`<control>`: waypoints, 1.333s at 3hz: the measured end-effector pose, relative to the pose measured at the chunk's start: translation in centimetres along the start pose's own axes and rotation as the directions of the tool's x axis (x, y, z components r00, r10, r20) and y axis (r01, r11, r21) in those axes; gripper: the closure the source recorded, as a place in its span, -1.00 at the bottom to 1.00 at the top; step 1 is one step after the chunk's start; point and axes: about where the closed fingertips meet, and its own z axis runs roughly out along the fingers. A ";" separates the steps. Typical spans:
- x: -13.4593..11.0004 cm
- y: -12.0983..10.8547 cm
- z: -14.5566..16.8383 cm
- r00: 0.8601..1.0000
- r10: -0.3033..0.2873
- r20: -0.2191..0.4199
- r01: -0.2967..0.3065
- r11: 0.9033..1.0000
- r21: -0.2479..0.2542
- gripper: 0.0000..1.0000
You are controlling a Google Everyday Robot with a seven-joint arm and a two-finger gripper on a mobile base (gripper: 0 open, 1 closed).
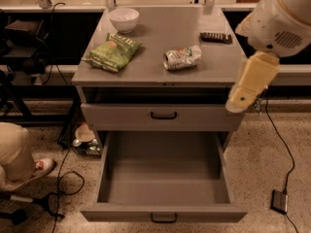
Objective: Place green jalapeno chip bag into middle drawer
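Green foil marks the green jalapeno chip bag [112, 52], lying flat at 10 o'clock on the gray counter [160, 74]; its dark lettering is too small to read. At 3 o'clock, just off the counter's edge, hangs the cream-yellow gripper [243, 93]; it is spread open. At 6 o'clock the middle drawer [165, 178] stands pulled out over speckled floor [272, 149]

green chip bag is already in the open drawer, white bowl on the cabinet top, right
No: the camera view shows the green jalapeno chip bag on the cabinet top near the white bowl; the open middle drawer is empty. The gripper shows at right.
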 end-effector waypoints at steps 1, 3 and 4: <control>-6.9 -1.5 3.8 0.989 0.020 0.143 -0.021 1.000 0.000 -1.00; -7.2 -1.7 4.3 0.988 0.029 0.153 -0.029 1.000 0.001 -1.00; -9.3 -3.8 7.4 0.972 0.045 0.230 -0.045 0.999 -0.004 -1.00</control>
